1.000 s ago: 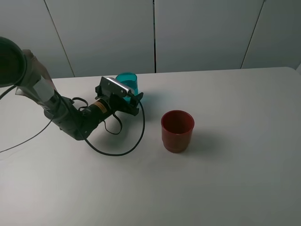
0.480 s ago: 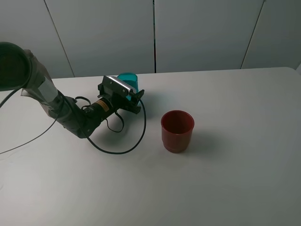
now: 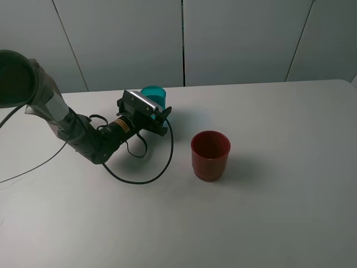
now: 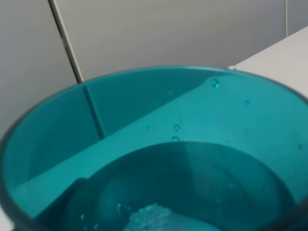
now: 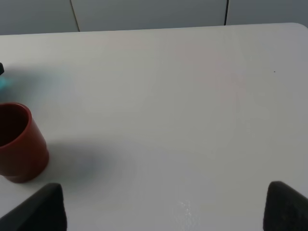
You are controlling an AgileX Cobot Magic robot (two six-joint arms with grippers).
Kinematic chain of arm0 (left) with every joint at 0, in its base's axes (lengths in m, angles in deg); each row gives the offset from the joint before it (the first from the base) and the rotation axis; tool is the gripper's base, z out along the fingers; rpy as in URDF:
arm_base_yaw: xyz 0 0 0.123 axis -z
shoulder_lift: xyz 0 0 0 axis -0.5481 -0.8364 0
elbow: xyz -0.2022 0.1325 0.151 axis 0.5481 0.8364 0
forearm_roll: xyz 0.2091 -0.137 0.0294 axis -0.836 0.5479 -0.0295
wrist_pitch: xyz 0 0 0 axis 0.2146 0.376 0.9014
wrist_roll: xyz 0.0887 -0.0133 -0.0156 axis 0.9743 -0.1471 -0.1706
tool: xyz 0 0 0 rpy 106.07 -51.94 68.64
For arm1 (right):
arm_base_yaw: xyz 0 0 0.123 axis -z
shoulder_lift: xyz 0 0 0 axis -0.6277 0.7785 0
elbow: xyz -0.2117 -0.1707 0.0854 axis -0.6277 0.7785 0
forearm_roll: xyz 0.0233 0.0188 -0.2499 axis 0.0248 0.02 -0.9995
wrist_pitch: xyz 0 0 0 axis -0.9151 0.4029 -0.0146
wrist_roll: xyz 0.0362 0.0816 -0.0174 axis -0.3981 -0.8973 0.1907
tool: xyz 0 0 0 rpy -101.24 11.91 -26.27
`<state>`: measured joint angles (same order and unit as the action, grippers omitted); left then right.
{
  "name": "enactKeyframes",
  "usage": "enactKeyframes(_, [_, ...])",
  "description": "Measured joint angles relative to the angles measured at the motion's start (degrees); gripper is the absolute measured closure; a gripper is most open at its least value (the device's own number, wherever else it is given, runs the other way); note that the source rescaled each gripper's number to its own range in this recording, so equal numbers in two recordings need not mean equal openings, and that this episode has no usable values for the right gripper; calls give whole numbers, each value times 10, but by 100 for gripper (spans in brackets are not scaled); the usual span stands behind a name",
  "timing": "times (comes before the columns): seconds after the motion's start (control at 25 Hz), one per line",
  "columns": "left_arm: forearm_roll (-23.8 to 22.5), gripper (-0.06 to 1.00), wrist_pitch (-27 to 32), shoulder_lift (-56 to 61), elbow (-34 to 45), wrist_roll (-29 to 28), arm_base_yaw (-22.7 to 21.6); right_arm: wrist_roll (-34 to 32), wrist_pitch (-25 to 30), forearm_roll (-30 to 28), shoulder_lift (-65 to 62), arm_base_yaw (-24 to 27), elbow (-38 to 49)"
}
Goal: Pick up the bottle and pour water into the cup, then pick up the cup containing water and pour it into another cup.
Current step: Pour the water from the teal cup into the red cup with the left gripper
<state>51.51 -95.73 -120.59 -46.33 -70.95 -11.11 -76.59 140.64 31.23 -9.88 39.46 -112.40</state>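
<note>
The cup [image 3: 153,95], a teal tumbler, stands at the back left of the table, and my left gripper [image 3: 158,116] is shut on its lower part. It fills the left wrist view, where the cup [image 4: 154,120] holds water and my fingers are hidden. Another cup [image 3: 210,155], dark red and upright, stands apart to the right of the tumbler; another cup [image 5: 17,144] also shows in the right wrist view. My right gripper [image 5: 166,211] is open over bare table, well clear of it. The bottle is partly hidden behind my left arm.
A black cable [image 3: 142,177] loops on the white table [image 3: 279,195] beside the left arm. A grey panelled wall [image 3: 234,39] runs behind the table's far edge.
The left gripper's jaws have drawn in onto the teal cup, and the arm has shifted slightly. The red cup has not moved.
</note>
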Motion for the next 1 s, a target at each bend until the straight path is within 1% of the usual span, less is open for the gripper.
enactKeyframes(0.16, [-8, 81, 1, 1, 0, 1, -11, 0, 0, 0, 0, 0, 0])
enactKeyframes(0.32, [-22, 87, 12, 23, 0, 1, -19, 0, 0, 0, 0, 0, 0])
enactKeyframes(0.52, [-40, 87, 12, 68, 5, 2, -20, 0, 0, 0, 0, 0, 0])
enactKeyframes(0.72, [-45, 87, 11, 122, 46, 3, -20, 0, 0, 0, 0, 0, 0])
enactKeyframes(0.88, [-48, 87, 11, 169, 92, 16, -20, 0, 0, 0, 0, 0, 0])
enactKeyframes(1.0, [-59, 87, 13, 203, 122, 18, -20, 0, 0, 0, 0, 0, 0])
